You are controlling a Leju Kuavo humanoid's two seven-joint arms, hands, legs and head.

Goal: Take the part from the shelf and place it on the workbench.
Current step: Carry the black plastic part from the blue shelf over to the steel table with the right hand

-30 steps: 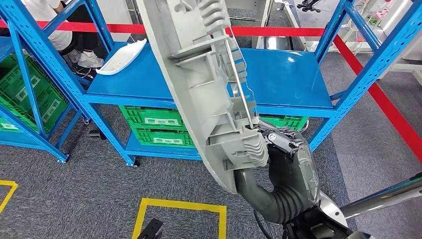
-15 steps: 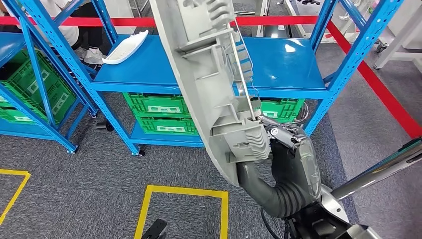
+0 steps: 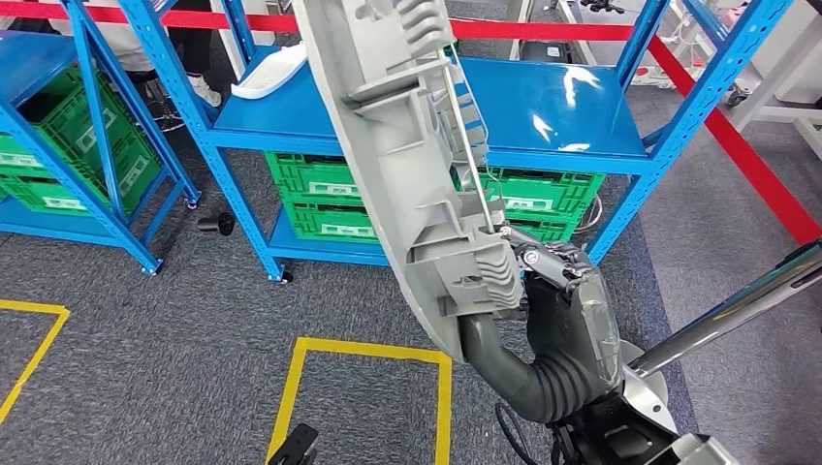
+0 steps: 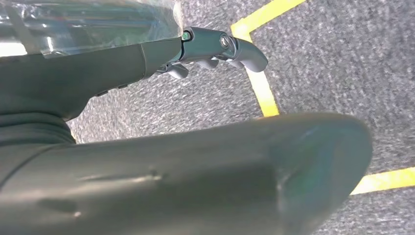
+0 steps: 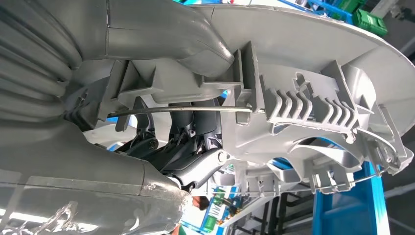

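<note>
The grey plastic part point(image 3: 407, 165) ran off the top of the head view, so its upper end could not be seen, and its broad moulded back hid much of the blue shelf point(image 3: 543, 107) behind it. The right hand point(image 3: 553, 291) gripped the part at its lower end, fingers closed around the ribbed section beside a thin metal rod point(image 3: 475, 155); the part stood tilted, held up in the air in front of the shelf and well above the grey carpet point(image 3: 145, 368). In the right wrist view the dark fingers point(image 5: 191, 147) reached in among the part's ribs point(image 5: 313, 105), though shadow made it hard to tell how each one lay. The thick thumb pressed on the inner face.

The left hand point(image 4: 215, 46) hung over the carpet beside a yellow floor line point(image 4: 262, 88). Its fingers curled inward with nothing in them, though the thumb and cover blocked most of the palm.

A white curved part point(image 3: 276, 73) lay on the shelf's back left corner, beside an upright. Green crates point(image 3: 320, 194) sat beneath.

Compared with the picture a second before, the whole scene had slid upward, so the camera had turned; the part and right hand kept the same place in the picture.
</note>
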